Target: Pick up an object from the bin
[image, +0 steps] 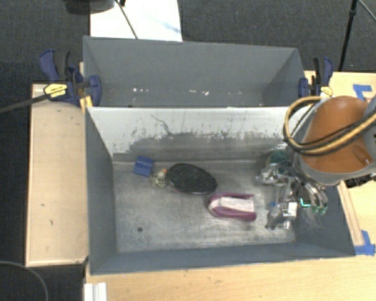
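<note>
My gripper (277, 217) is low in the bin's right part, close to the floor near the right wall. Just to its left lies a purple and white oblong thing (232, 206), a small gap away from the fingertips. Further left rests a black oval brush-like thing (192, 178). Beyond that, a small blue block (143, 166) sits with a tiny pale round piece (158, 179) beside it. Nothing shows between the fingers.
The arm with its orange cover and looped cables hangs over the bin's right wall. The bin floor left of and in front of the things is bare grey metal. The back wall rises steeply behind them.
</note>
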{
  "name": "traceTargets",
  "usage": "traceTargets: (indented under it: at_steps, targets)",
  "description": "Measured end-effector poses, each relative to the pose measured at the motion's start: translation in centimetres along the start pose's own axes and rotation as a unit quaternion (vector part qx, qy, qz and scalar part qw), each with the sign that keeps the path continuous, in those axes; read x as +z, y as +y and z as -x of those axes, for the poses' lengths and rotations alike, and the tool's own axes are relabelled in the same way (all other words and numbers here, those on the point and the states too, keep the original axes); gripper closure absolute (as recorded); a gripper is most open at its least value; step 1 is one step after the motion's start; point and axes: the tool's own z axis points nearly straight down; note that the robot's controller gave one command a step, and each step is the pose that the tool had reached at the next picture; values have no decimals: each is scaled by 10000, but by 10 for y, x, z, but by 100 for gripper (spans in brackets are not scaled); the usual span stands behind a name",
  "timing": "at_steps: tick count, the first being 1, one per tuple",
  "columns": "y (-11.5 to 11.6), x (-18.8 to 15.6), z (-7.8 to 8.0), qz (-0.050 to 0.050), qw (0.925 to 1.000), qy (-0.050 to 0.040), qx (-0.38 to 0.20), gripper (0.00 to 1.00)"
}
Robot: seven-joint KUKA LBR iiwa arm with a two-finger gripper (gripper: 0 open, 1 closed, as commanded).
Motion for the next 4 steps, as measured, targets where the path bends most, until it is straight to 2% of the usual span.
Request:
traceTargets:
  at_steps: [1,2,3,4]
  targets:
    - [28,59,17,0,9972,-55,746,0]
    - [28,56,21,-2,9973,-104,729,100]
    - [28,-58,21,-2,9981,-72,611,100]
    - [32,-114,15,-1,9981,-64,618,100]
